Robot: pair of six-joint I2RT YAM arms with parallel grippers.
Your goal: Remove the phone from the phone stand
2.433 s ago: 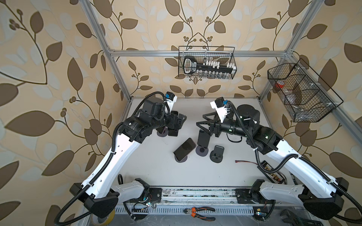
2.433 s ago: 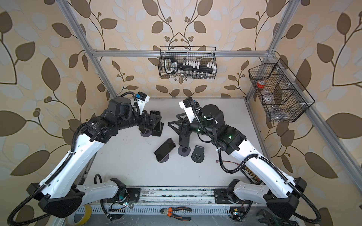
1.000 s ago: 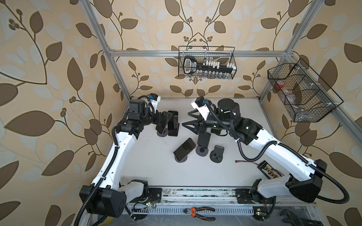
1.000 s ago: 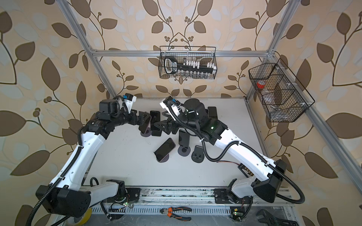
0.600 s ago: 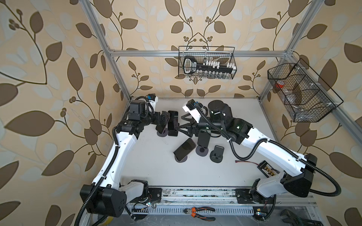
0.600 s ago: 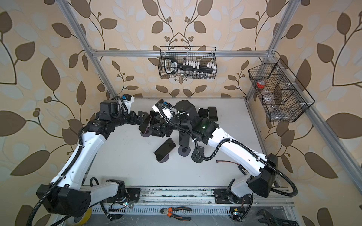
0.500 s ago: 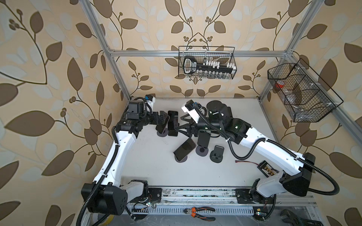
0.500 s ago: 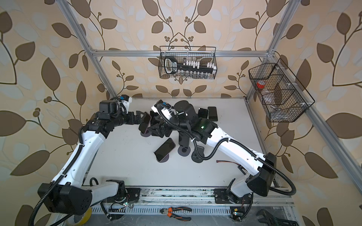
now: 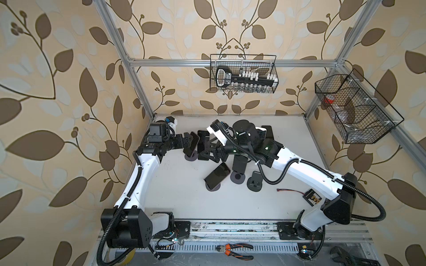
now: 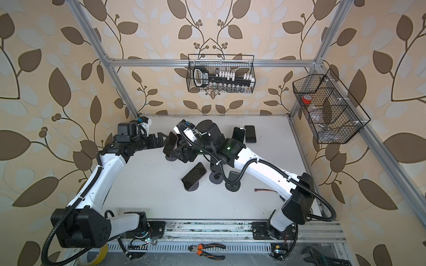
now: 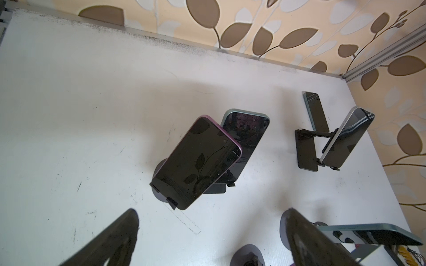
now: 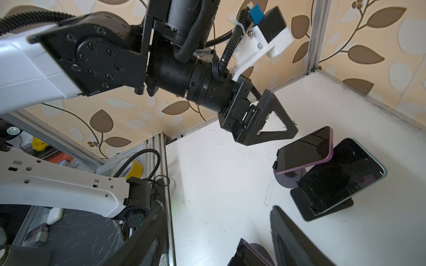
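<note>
Left end effector (image 11: 211, 214), jaws spread wide and empty, hung low over the white desk (image 11: 92, 115) and pointed at the round-based phone stand (image 12: 284, 183), presumably to straddle what it carried. The right end effector (image 12: 217, 208), jaws parted on nothing, hung near that stand, probably to steady its base. Against the earlier top views, the right arm had swung across from mid-desk and the left arm had drawn back. The purple-edged phone (image 11: 196, 161) leaned on the stand, untouched.

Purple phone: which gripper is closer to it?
Left, it looks like. The left gripper is open, close to the top end of the purple phone; the right gripper sits farther off, nearer the teal phone.
</note>
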